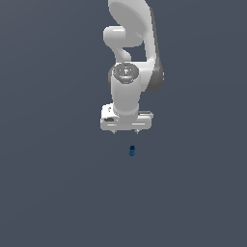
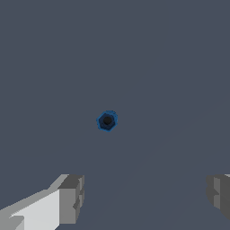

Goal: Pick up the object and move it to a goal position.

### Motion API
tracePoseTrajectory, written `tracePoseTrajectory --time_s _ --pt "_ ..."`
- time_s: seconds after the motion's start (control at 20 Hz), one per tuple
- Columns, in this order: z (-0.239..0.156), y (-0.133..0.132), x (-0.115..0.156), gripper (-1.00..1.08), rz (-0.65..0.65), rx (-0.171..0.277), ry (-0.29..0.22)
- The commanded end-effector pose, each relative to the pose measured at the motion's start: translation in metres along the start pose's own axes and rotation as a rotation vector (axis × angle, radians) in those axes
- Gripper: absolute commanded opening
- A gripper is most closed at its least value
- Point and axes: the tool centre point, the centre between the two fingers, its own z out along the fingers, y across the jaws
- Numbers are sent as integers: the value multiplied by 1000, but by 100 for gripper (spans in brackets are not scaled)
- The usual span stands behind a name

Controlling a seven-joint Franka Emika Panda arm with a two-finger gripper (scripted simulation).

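The object [image 1: 131, 150] is a tiny blue cylinder with a darker top, standing on the plain grey floor. In the wrist view the object [image 2: 107, 121] shows from above as a blue ring with a dark centre. My white gripper [image 1: 125, 131] hangs above it, a little toward the exterior view's left, with clear space between fingertips and object. The jaws stand wide apart and hold nothing. In the wrist view the two grey fingertips [image 2: 72, 199] sit far apart, and the object lies ahead of them, not between them.
The white arm [image 1: 130, 43] rises behind the gripper. The grey floor [image 1: 48, 193] spreads all around with no other objects or edges in view.
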Motion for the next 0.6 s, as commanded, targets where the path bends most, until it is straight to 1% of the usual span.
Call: tracePoseTrajectory --time_s 0.0,0.15,0.4,0.55 --pt "0 0 0 100 0 0 0" --pt "-1 -4 2 100 -11 -2 5" --pt "-6 -21 9 100 -60 -9 27" --pt "-6 -23 10 100 -67 -10 29"
